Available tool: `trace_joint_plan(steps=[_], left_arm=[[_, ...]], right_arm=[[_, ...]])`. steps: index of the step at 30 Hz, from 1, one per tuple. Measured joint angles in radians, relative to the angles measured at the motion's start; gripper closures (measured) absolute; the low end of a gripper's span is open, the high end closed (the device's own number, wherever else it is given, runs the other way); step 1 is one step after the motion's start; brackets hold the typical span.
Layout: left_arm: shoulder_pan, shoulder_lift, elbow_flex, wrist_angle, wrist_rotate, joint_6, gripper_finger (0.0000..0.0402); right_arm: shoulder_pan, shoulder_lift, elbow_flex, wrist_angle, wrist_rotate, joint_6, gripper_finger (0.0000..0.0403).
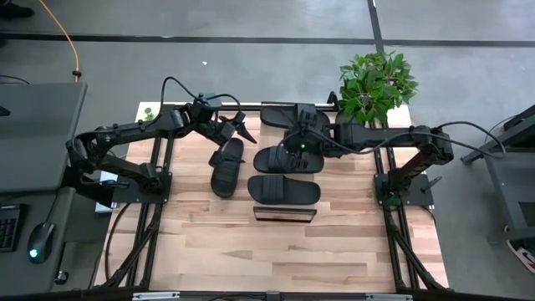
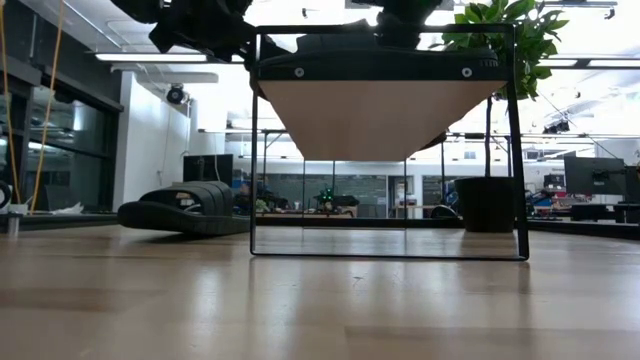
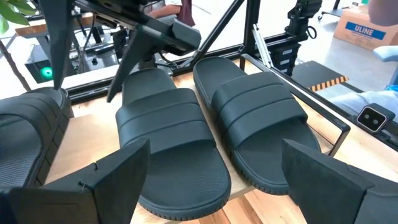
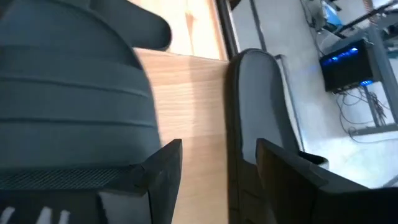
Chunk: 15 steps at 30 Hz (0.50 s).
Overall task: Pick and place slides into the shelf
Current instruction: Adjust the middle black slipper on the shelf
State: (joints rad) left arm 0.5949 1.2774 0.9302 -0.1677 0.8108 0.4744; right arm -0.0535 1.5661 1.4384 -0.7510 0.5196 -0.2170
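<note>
Three black slides lie side by side on the shelf (image 1: 284,215): a far one (image 1: 292,115), a middle one (image 1: 288,159) and a near one (image 1: 284,189). Another slide (image 1: 226,167) lies sole-down on the table, left of the shelf. My right gripper (image 1: 296,144) hovers open over the gap between the far slide (image 4: 255,106) and the middle slide (image 4: 62,93). No slide is gripped between its fingers. My left gripper (image 1: 241,130) hangs open above the table at the shelf's far left. It faces the middle (image 3: 168,137) and near (image 3: 261,124) slides and touches nothing.
A potted plant (image 1: 376,84) stands at the table's far right corner, just behind the right arm. The shelf's board (image 2: 375,115) is raised on a thin dark metal frame (image 2: 252,150). Bare tabletop (image 1: 276,259) stretches from the shelf to the near edge.
</note>
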Motion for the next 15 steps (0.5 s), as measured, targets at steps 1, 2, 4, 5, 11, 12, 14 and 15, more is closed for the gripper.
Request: trace_joint_plan(steps=[1,2,4,5,11,12,14,15], left_arm=[[0.0,0.0,0.0,0.0,0.0,0.0,0.006],[0.0,0.0,0.0,0.0,0.0,0.0,0.006],[0.0,0.0,0.0,0.0,0.0,0.0,0.006],[0.0,0.0,0.0,0.0,0.0,0.0,0.006],[0.0,0.0,0.0,0.001,0.0,0.0,0.006],[0.0,0.0,0.0,0.001,0.0,0.0,0.006],[0.0,0.0,0.0,0.001,0.0,0.0,0.006],[0.0,0.0,0.0,0.001,0.0,0.0,0.006]], right_arm=[[-0.003,0.0,0.0,-0.001,-0.001,0.0,0.0208],[-0.005,0.0,0.0,-0.004,-0.005,0.0,0.0208],[-0.006,0.0,0.0,-0.01,-0.012,0.003,0.0208],[-0.006,0.0,-0.003,-0.005,-0.013,0.006,0.0208],[-0.005,0.001,-0.036,0.0,-0.023,0.027,0.0208],[-0.005,0.001,-0.042,0.003,-0.026,0.035,0.0208],[-0.005,0.0,-0.046,-0.003,-0.039,0.044,0.0208],[-0.005,-0.001,-0.046,-0.009,-0.046,0.048,0.0208]])
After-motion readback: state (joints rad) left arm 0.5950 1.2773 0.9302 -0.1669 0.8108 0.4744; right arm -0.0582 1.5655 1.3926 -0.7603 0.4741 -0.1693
